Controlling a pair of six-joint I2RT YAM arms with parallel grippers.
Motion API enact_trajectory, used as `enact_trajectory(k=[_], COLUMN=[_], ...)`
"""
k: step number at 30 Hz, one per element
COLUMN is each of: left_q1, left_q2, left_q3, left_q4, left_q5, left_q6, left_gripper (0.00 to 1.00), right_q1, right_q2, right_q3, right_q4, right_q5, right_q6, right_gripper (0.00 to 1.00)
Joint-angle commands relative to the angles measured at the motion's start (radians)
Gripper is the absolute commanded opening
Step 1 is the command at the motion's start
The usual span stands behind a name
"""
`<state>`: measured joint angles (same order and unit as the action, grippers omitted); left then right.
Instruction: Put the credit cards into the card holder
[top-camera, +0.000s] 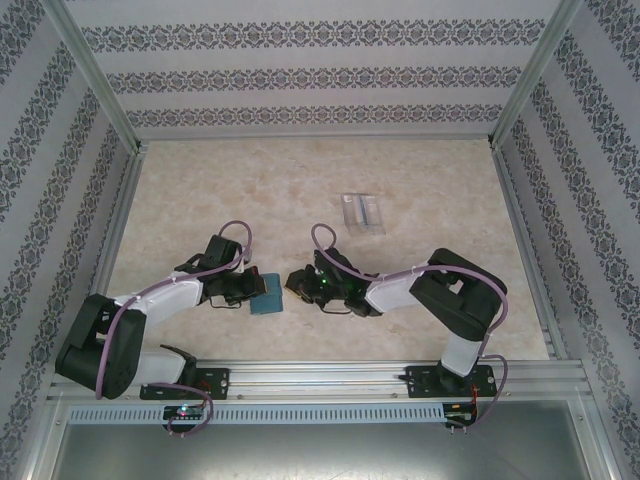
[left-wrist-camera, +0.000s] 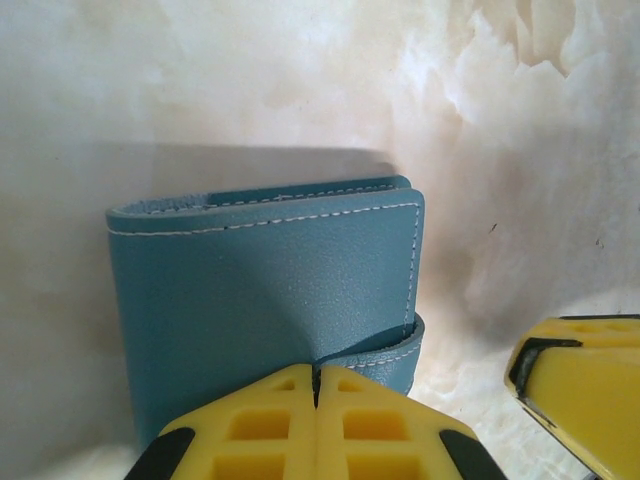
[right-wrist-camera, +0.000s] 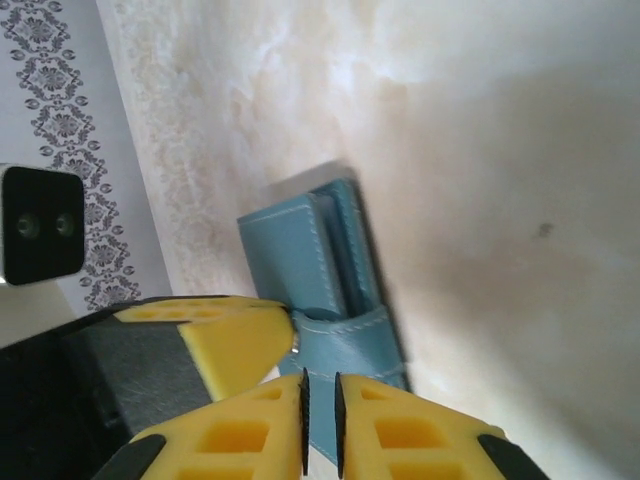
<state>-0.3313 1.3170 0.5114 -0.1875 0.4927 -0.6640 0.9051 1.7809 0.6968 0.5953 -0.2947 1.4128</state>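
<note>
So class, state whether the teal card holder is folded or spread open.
Folded: the card holder shows two stitched teal layers stacked, no inner lining showing.

Overhead view: light bright, even, diffuse. Counter (top-camera: 300, 180) pale, no hard glare, only faint soft shadows under my arms. Fine detail coarse.

Left wrist view: wallet (left-wrist-camera: 270, 300) in focus, stitching readable. Broad soft shadow on the counter behind it; the counter's upper right washes out to near white. My yellow jaws at the bottom edge are blurred.

Right wrist view: bright patch upper centre, grey shadow right of the wallet, jaws soft, wallet edges slightly smeared.
</note>
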Motion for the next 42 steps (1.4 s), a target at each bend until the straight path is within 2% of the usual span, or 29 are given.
enact_trajectory(k=[1,7,17,23,28,33,36,42], left_q1=[0.004,0.003,0.003,0.004,0.003,0.003,0.004,0.003], left_q2=[0.008,-0.004,-0.012,-0.002,-0.001,-0.001,-0.001,0.004], left_q3=[-0.039,-0.028,-0.029,-0.03,-0.031,-0.03,-0.033,-0.031], left_q4=[-0.069,-0.087,-0.091,-0.078,-0.072,-0.071,-0.065,-0.061], left_q5=[-0.026,-0.027,-0.032,-0.018,-0.014,-0.011,-0.01,-0.009], left_q6=[-0.008,-0.001,-0.003,-0.005,-0.003,-0.001,-0.003,0.0], left_gripper=[0.0,0.0,0.0,0.0,0.0,0.0,0.0,0.0], right_q1=[-0.003,0.012,0.015,0.015,0.025,0.027,0.016,0.018], right_q2=[0.038,0.111,0.188,0.212,0.219,0.145,0.127,0.163], right_q3=[0.084,0.155,0.189,0.237,0.311,0.373,0.433,0.472], right_q4=[-0.049,-0.063,-0.085,-0.185,-0.34,-0.534,-0.628,-0.63], right_q5=[-0.093,-0.151,-0.208,-0.219,-0.221,-0.136,-0.126,-0.157], right_q6=[-0.035,-0.012,-0.014,-0.083,-0.17,-0.267,-0.319,-0.31], right_gripper=[0.14,0.07,0.02,0.02,0.02,0.03,0.03,0.04])
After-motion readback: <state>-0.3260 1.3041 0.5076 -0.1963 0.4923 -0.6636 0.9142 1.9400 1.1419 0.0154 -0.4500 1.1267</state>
